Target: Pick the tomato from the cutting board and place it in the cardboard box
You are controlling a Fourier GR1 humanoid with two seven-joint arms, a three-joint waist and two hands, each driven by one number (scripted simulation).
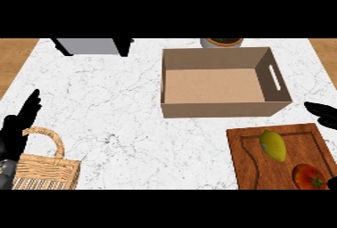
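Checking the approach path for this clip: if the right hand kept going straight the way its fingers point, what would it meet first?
The right hand points left from the right edge, so it would likely meet the cardboard box at its near right corner first, not the tomato. Its height above the counter is unclear.

Counter (118, 111): white marble w/ thin grey veins; tan wood strips past its left & right edges. Cardboard box (223, 109) nr back edge: plain brown, paler inside. Cutting board (253, 167) at front-right corner: reddish-brown wood grain. On it: tomato (308, 176) red w/ green stem, yellow-green fruit (273, 144). Basket (46, 171) at front-left corner: straw-tan weave. Both hands black: left hand (16, 129), right hand (322, 113). Back edge: grey appliance (92, 45) w/ black sides.
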